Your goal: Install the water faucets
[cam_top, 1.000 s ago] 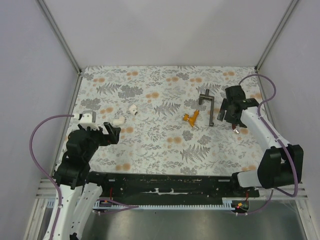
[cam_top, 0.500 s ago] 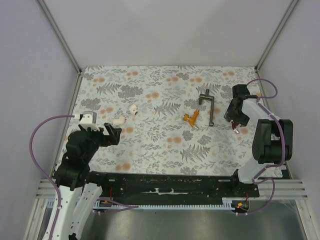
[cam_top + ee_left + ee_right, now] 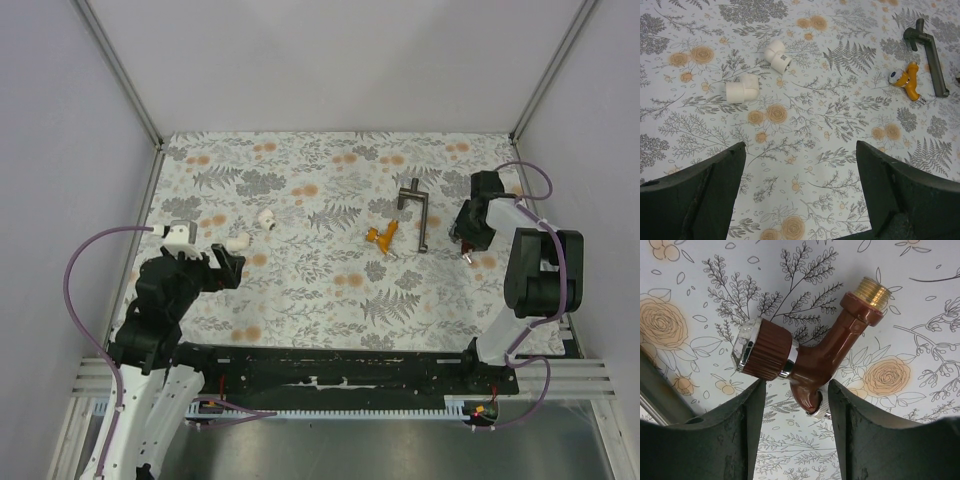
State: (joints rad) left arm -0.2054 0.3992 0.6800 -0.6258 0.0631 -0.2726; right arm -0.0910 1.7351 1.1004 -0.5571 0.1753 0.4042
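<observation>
On the floral tablecloth, at the far right, the right gripper straddles the spout of the reddish-brown faucet. Its jaws are apart, not clamped. Close squarely on the body (glossy, probably slippery), leaving the brass thread free.

Surface: white cloth with grey fern and orange flower print, under the left tool and right tool. Plain pale lilac-grey back wall beyond the tools, matching side walls outboard of each. Aluminium corner posts at the far corners. At the near edge a black rail, then a grey metal sheet. Even light, soft shadows.
</observation>
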